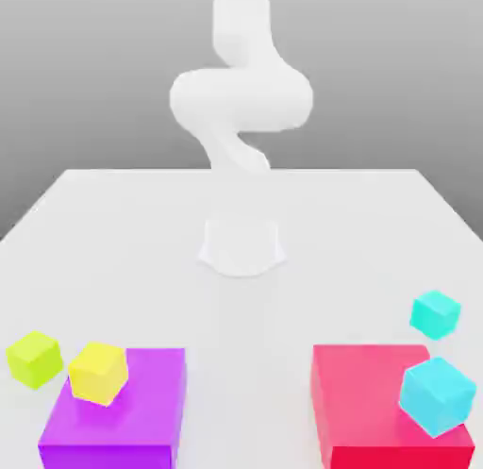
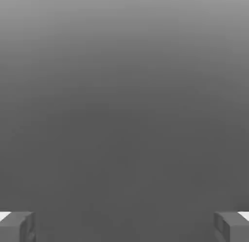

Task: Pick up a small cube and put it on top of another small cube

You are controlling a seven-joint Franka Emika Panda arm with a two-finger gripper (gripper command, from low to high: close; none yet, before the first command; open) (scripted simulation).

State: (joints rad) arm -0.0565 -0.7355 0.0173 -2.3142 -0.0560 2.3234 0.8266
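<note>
No writing shows on any block. The lime cube (image 1: 35, 359) sits on the white table (image 1: 113, 231) at eight o'clock, just beside the purple block (image 1: 118, 420) bearing a yellow cube (image 1: 98, 372). The gripper (image 2: 124, 226) is spread wide, holding nothing.

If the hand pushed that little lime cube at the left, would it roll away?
Probably not: the lime cube rests flat on the white table, so it should slide. It looks rigid and matte, likely not slippery. Being far smaller than the purple block, it is probably light.

4 small cubes: 1 lime (image 1: 35, 358), 1 yellow (image 1: 98, 372), 2 cyan (image 1: 435, 313); 2 big blocks (image 1: 123, 415).
</note>
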